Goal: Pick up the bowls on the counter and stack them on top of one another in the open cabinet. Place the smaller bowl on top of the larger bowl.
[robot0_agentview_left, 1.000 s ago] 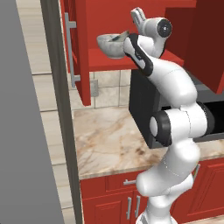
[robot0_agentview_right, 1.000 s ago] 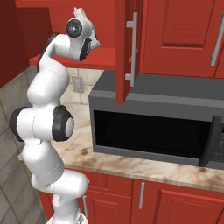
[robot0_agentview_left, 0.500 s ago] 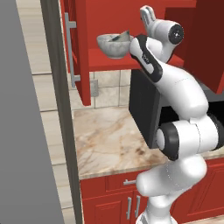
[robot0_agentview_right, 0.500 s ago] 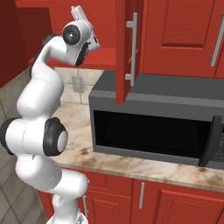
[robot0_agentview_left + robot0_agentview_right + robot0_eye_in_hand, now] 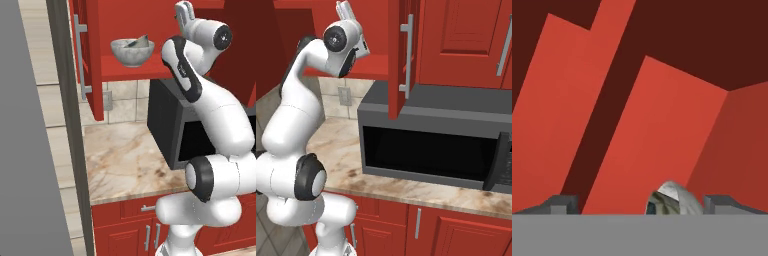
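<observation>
Bowls: the larger bowl (image 5: pixel 132 52) sat on the shelf of the open cabinet (image 5: pixel 130 68), the smaller bowl (image 5: pixel 138 42) nested inside it, tilted.
Position from hand: the stack lay to the left of the gripper (image 5: pixel 184 11) and lower, well apart, in the left base view.
Hand view: a bowl rim (image 5: pixel 673 199) peeked up between the fingertips (image 5: pixel 559 202), nearer the right one.
Gripper: released, jaws spread wide, holding nothing.
Counter (image 5: pixel 130 160): below the hand.
</observation>
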You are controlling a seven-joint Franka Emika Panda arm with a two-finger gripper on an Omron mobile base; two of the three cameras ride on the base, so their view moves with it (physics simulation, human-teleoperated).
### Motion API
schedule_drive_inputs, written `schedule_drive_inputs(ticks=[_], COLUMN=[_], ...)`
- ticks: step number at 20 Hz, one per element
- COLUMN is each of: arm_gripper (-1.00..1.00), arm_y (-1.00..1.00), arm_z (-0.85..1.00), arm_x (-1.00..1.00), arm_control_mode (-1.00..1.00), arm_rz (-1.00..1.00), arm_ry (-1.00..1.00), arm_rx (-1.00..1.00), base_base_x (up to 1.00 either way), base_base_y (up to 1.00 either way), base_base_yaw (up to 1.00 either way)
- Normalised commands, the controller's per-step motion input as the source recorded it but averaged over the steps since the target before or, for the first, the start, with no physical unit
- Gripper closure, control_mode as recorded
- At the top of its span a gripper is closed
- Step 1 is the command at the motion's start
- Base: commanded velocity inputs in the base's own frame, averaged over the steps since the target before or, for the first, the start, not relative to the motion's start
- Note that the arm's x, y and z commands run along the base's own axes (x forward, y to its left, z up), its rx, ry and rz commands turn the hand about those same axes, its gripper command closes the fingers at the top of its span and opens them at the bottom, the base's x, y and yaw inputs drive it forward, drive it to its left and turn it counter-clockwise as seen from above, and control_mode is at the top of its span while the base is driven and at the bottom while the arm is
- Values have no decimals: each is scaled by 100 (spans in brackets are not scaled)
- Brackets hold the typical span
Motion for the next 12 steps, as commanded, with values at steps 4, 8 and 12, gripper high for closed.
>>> schedule_drive_inputs(ticks=[4,8,12], arm_gripper=[-100,-100,-100], arm_y=[-2,0,0], arm_z=[9,0,0], arm_x=[-62,-62,-62], arm_control_mode=[-100,-100,-100], arm_rz=[0,0,0], arm_ry=[5,2,1], arm_rx=[2,0,-1], base_base_x=[0,0,0], base_base_y=[0,0,0], base_base_yaw=[0,0,0])
